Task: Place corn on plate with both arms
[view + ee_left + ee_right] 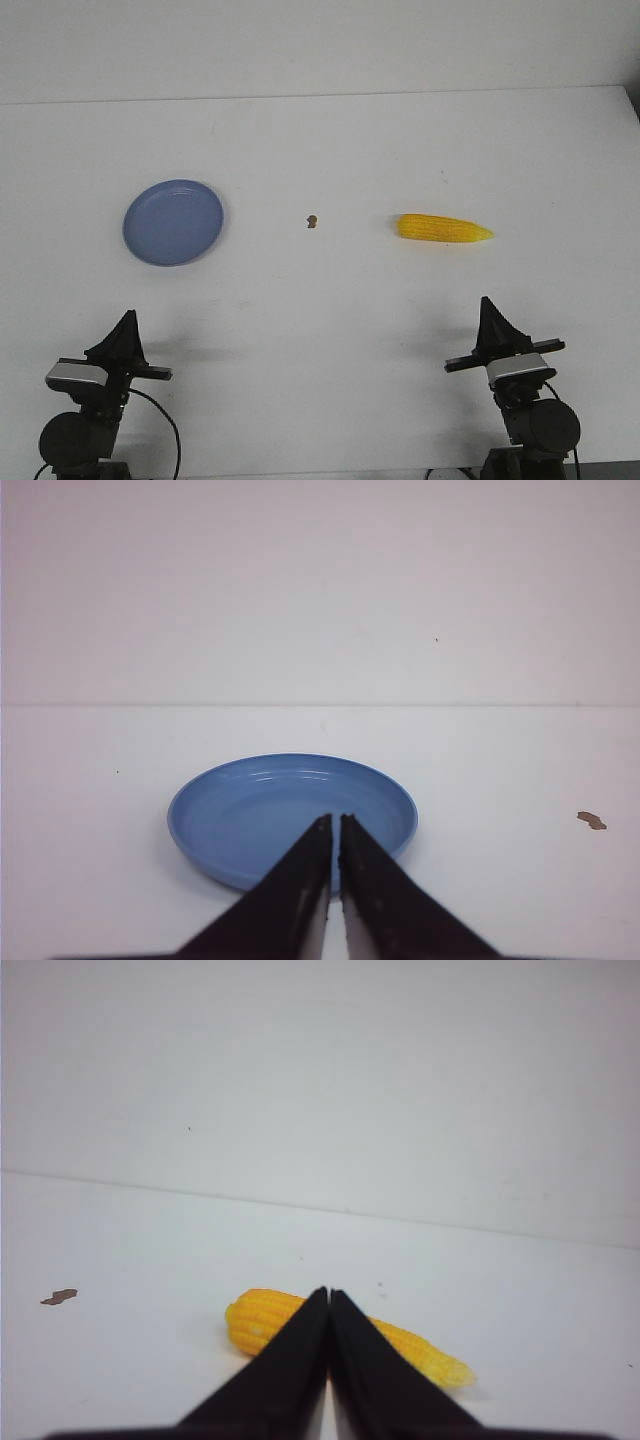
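Plate [173, 221] first, on the left of the counter [320, 300]: it lies flat and bare, with your left gripper [126, 316] parked well short of it on the near side, its jaws pressed together on nothing. The left wrist view shows those closed tips lined up on the plate's near rim, so that arm already points where it needs to.

Between the plate and the corn sits a small brown speck [312, 220]; ignore it, it is not part of the job.

Further right, the corn [444, 229] lies on its side, well apart from the plate, thick end toward the middle of the counter and pointed tip toward the right edge. Your right gripper [487, 302] hangs on the near side of it, also clenched and empty, aimed roughly at the cob's middle.

Nothing is grasped yet, so the step in hand looks to be the reach. Spread the right jaws before you descend, and come down across the cob's width at its thicker half, since the tapered end would likely slip. Squeeze gently; a round cob may roll away if one finger touches first. Carry it leftward over the speck, and have the left arm ready near the plate for a handover or to steady it.
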You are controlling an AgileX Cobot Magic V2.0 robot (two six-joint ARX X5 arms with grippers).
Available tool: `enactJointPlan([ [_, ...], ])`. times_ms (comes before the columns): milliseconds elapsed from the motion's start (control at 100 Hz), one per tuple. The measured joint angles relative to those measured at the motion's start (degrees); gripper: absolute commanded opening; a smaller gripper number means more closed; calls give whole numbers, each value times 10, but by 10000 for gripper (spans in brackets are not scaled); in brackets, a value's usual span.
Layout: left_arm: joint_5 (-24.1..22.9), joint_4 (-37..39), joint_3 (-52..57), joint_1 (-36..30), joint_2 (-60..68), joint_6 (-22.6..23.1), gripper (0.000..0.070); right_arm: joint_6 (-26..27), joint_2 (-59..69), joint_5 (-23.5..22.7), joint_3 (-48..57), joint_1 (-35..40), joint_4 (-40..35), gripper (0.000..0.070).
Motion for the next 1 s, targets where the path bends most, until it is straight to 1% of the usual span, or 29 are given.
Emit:
enactJointPlan([
  [700, 0, 0, 0, 0, 0, 0, 12, 0, 0, 0, 0, 0, 1, 7],
  [890, 0, 0, 0, 0, 0, 0, 12, 0, 0, 0, 0, 0, 5, 7],
  [1000, 0, -1, 0, 0, 0, -1, 12, 0, 0, 0, 0, 0, 21, 7],
])
